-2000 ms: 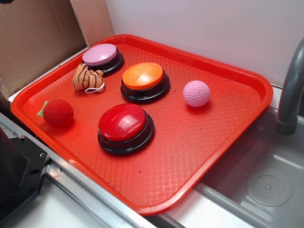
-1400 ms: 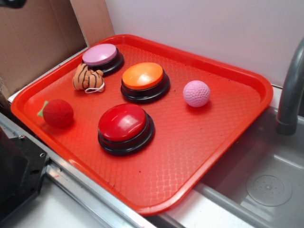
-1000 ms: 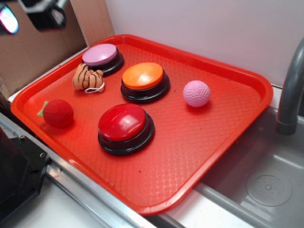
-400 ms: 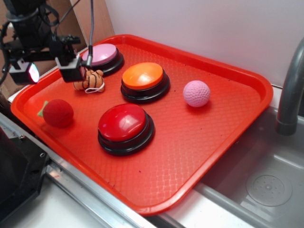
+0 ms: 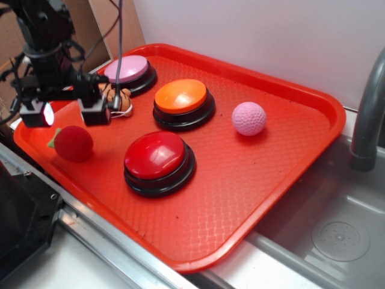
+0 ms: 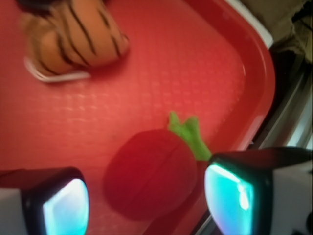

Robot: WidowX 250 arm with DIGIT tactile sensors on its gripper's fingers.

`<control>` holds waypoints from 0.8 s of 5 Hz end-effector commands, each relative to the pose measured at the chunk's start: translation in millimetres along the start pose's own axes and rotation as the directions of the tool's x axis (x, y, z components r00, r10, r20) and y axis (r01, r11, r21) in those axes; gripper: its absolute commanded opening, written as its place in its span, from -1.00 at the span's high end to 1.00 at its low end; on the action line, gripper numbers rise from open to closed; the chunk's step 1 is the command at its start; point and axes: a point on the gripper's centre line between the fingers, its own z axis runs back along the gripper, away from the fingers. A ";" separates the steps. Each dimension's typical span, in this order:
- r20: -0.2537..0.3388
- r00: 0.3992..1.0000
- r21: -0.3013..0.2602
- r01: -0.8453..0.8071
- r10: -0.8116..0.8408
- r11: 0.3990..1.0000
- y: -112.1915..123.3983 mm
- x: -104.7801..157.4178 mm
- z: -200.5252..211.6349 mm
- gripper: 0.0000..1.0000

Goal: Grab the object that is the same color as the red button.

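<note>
The gripper [image 5: 65, 112] hangs over the left end of the red tray [image 5: 258, 198], jaws spread wide apart, nothing between them. Just below it sits the red ball [image 5: 73, 143], resting on the tray floor near the left rim, its green tip [image 5: 53, 138] pointing out toward that edge.

From the wrist view, the red ball [image 6: 151, 171] lies between the two fingertips [image 6: 254, 196] but clear of both, a touch closer to the right-hand one in that picture, and the green tip [image 6: 188, 134] sticks up and away toward the tray's rim [image 6: 259, 78]. The picture is soft, so the exact gap on either side is hard to call.

Up at the top of the wrist view is the tiger toy [image 6: 73, 36], orange with black stripes, a white loop of cord beneath it. In the exterior view the tiger toy [image 5: 120, 96] is partly hidden behind the gripper, sitting just in front of the pink button [image 5: 127, 71].

Middle of the tray: the orange button [image 5: 181, 99] at the back, the red button [image 5: 157, 159] in front, close together but apart. The pink ball [image 5: 248, 118] sits off to the right of the orange button. Beyond the tray's right end, a grey sink [image 5: 337, 229] and a grey faucet [image 5: 367, 114].
</note>
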 end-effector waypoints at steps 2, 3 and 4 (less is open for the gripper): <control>-0.029 0.999 0.034 0.015 -0.014 0.999 6.3 0.0 -28.2 -1.00; -0.018 1.000 0.021 0.017 -0.016 1.000 6.4 4.3 -28.5 1.00; -0.005 1.000 0.011 0.016 -0.016 1.000 4.7 8.2 -23.5 1.00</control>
